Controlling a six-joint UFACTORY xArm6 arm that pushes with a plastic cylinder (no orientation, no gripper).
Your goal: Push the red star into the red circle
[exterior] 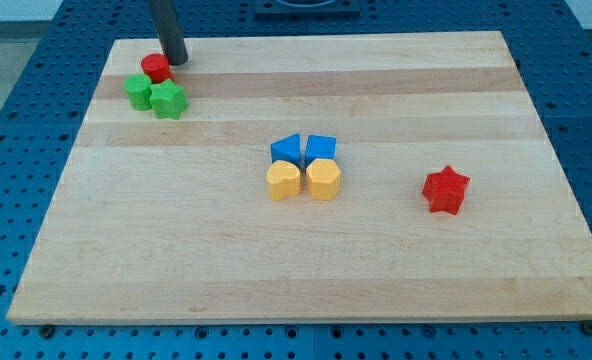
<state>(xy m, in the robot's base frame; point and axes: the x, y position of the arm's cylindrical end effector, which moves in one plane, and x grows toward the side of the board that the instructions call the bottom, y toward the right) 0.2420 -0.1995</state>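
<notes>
The red star [446, 190] lies at the view's right, alone on the wooden board [376, 270]. The red circle [156, 67] sits at the view's top left, touching a green circle [139, 91] and a green star [168, 100] just below it. My tip [176, 60] is at the top left, right next to the red circle on its right side, far from the red star.
In the board's middle a blue triangle [287, 150] and a blue cube [321, 148] sit above a yellow heart [284, 181] and a yellow hexagon [323, 180], packed together. Blue pegboard surrounds the board.
</notes>
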